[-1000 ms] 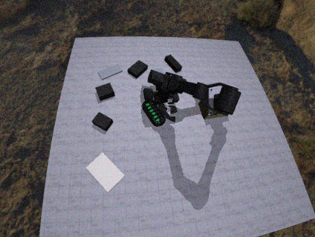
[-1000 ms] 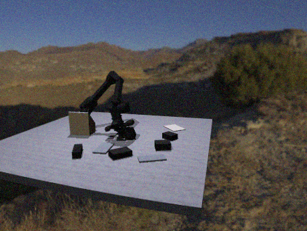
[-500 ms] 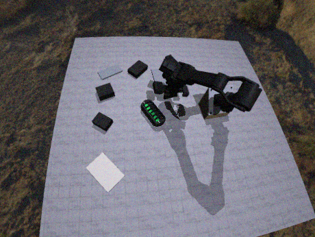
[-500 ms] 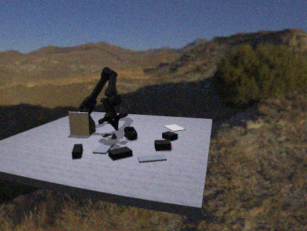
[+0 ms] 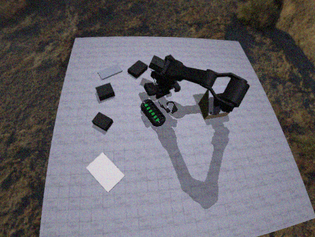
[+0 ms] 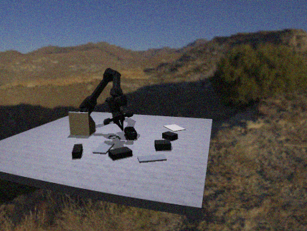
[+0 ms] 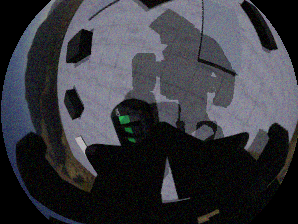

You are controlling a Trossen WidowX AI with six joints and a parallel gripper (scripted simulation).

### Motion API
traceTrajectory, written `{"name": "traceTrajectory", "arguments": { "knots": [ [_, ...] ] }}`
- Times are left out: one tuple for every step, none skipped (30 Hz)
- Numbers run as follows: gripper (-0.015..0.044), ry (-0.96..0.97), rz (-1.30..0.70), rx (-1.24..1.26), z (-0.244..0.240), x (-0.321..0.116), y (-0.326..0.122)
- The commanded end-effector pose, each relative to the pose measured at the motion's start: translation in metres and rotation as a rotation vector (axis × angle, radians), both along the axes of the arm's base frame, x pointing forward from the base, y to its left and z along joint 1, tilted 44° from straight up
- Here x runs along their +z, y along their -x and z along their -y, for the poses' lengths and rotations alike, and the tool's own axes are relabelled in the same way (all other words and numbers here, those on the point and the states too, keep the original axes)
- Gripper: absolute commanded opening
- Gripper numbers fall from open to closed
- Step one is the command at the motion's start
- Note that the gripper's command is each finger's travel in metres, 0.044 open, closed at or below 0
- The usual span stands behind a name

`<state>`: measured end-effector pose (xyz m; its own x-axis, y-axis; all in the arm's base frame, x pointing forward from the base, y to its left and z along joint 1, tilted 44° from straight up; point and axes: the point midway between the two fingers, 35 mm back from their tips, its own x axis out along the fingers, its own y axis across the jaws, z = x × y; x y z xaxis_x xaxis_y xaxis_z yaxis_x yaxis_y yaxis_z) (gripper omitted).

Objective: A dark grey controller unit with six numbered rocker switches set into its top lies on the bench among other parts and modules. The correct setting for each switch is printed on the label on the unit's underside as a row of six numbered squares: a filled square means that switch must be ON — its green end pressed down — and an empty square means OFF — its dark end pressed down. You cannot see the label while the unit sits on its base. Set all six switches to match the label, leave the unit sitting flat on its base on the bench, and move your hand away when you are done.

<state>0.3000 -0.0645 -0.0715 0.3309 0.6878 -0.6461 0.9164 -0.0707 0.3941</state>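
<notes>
The dark controller unit (image 5: 150, 119) (image 6: 130, 133) (image 7: 142, 111) has rounded ends and sits on the bench with its switch side up. Green marks run in a row along its top in the top view. A few show in the wrist view, where the fingers hide the near part. I cannot tell each switch's position or read the numbers. The label underneath is hidden. My gripper (image 5: 158, 97) (image 6: 122, 129) is shut and empty, its tips low beside the unit's end. In the wrist view its dark fingers stand in front of the unit.
Black blocks (image 5: 137, 69) (image 5: 105, 91) (image 5: 103, 121) (image 6: 77, 151) and thin pale plates (image 5: 109, 72) (image 6: 103, 148) lie around the unit. A thin black curved part (image 5: 172, 106) lies close beside it. A white sheet (image 5: 105, 172) (image 6: 174, 127) lies farther off. A tan panel (image 6: 79, 123) stands near the arm's base.
</notes>
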Motion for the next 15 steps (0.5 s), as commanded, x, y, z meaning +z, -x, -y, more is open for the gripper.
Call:
{"name": "traceTrajectory", "arguments": {
  "knots": [
    [0.0, -0.007, 0.028, 0.033, -0.001, -0.001, -0.007],
    [0.0, -0.007, 0.028, 0.033, -0.001, -0.001, -0.007],
    [0.0, -0.006, 0.034, 0.042, -0.001, -0.001, -0.007],
    [0.0, -0.003, 0.055, 0.068, 0.0, -0.001, -0.007],
    [0.0, 0.001, 0.087, 0.106, 0.001, -0.002, -0.007],
    [0.0, 0.003, 0.109, 0.131, 0.002, -0.002, -0.007],
    [0.0, 0.004, 0.116, 0.139, 0.002, -0.002, -0.007],
    [0.0, 0.004, 0.116, 0.139, 0.002, -0.002, -0.007],
    [0.0, 0.004, 0.116, 0.139, 0.002, -0.002, -0.007],
    [0.0, 0.004, 0.116, 0.139, 0.002, -0.002, -0.007],
    [0.0, 0.006, 0.096, 0.123, 0.001, -0.003, -0.006],
    [0.0, 0.006, 0.096, 0.123, 0.001, -0.003, -0.006],
    [0.0, 0.007, 0.092, 0.128, 0.0, -0.001, -0.007],
    [0.0, 0.011, 0.078, 0.143, -0.004, 0.005, -0.008],
    [0.0, 0.018, 0.055, 0.167, -0.01, 0.016, -0.011]
  ]
}}
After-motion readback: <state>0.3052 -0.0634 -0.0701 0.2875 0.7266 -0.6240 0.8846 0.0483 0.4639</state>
